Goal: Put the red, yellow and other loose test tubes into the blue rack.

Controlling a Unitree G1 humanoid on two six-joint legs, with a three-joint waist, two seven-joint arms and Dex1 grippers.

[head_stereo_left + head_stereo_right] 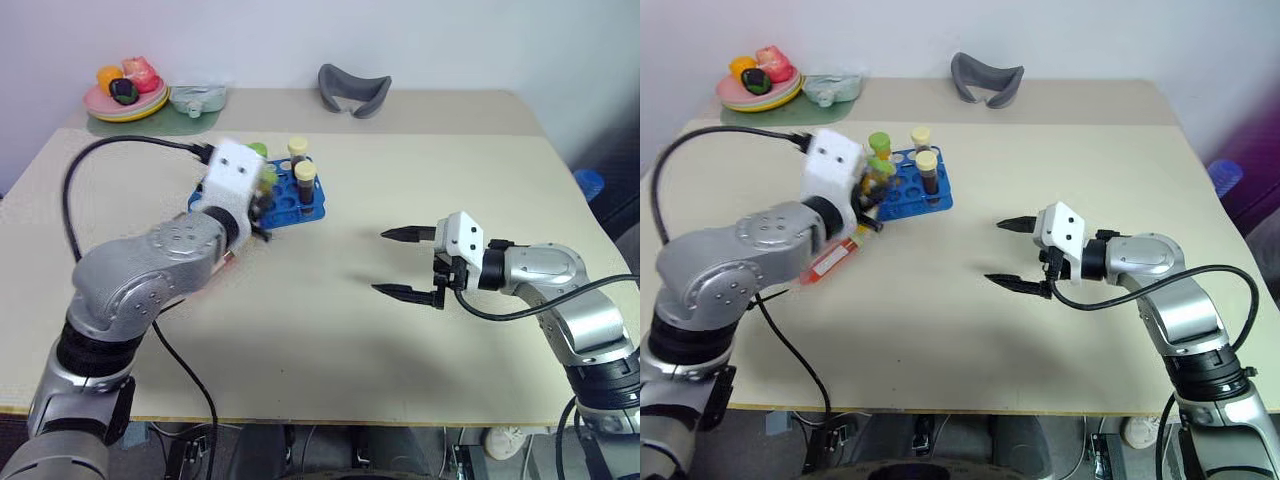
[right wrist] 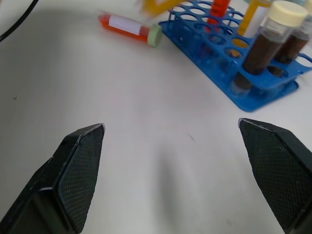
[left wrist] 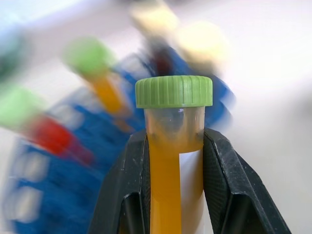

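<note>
You are carrying a yellow-filled tube with a green cap [image 3: 174, 91], pinched below the cap between the left gripper's [image 3: 175, 161] two black fingers, which are clamping its sides in the left wrist view. In the head views that tube [image 1: 878, 150] is sitting upper left of centre, just at the near-left edge of the blue rack [image 1: 937, 203]. The rack is already holding two dark tubes with cream caps [image 1: 926, 168] and some others, blurred. So the step in hand looks like the delivery of this tube. Next you are likely needing to line its base over a free hole and lower it straight. A red tube [image 1: 833, 258] is still lying loose on the table [image 1: 970, 330], left of centre, beside the left arm. The right gripper [image 1: 1012, 254] is hanging at centre right, jaws spread wide and holding nothing.
</note>
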